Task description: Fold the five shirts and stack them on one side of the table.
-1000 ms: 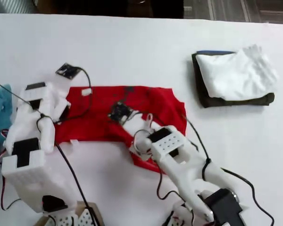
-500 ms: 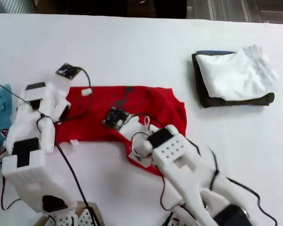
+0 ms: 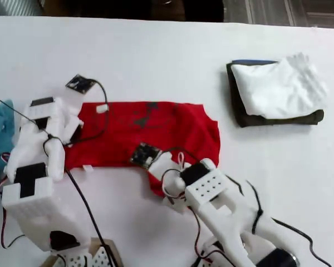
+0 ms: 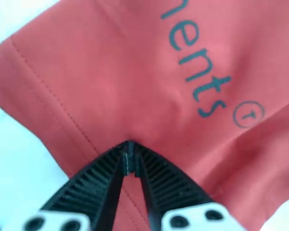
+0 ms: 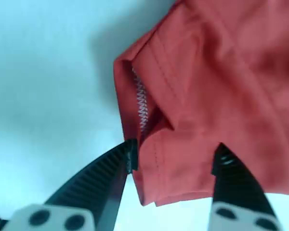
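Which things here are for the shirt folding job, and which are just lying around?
For the job: red shirt, pinched by the left hand, with the open right hand at its hem; white shirt folded on dark shirt; blue shirt, crumpled.
Just there: table; black cables.
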